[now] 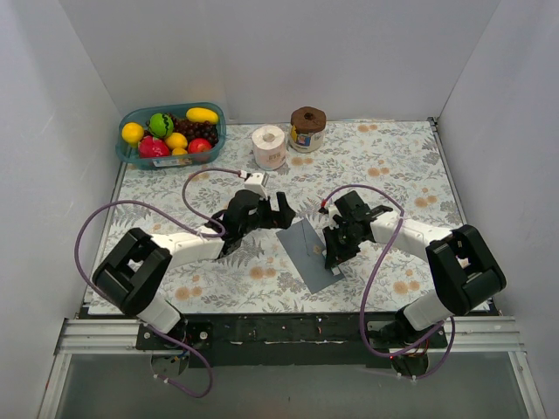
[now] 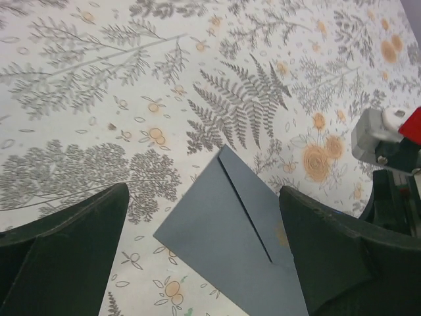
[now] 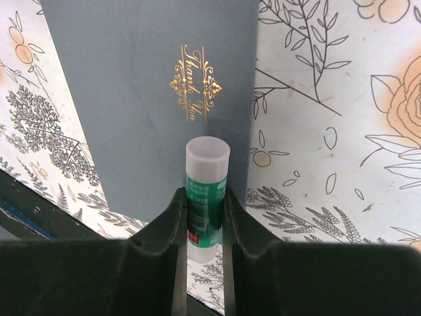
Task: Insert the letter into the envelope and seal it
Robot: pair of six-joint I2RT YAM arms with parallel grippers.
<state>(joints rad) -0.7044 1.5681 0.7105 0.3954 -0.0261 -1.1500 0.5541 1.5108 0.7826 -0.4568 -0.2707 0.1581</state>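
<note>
Right gripper pinches cylindrical glue stick over matte grey envelope.

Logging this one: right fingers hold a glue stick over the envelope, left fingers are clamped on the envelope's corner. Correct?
Not quite. The left fingers stand wide open either side of the envelope, gripping nothing, as the left wrist view shows. The right fingers do hold the glue stick over it.

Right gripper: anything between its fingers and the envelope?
A green, white-topped glue stick, clamped in the right gripper, its top over the envelope. Right wrist view shows it.
</note>
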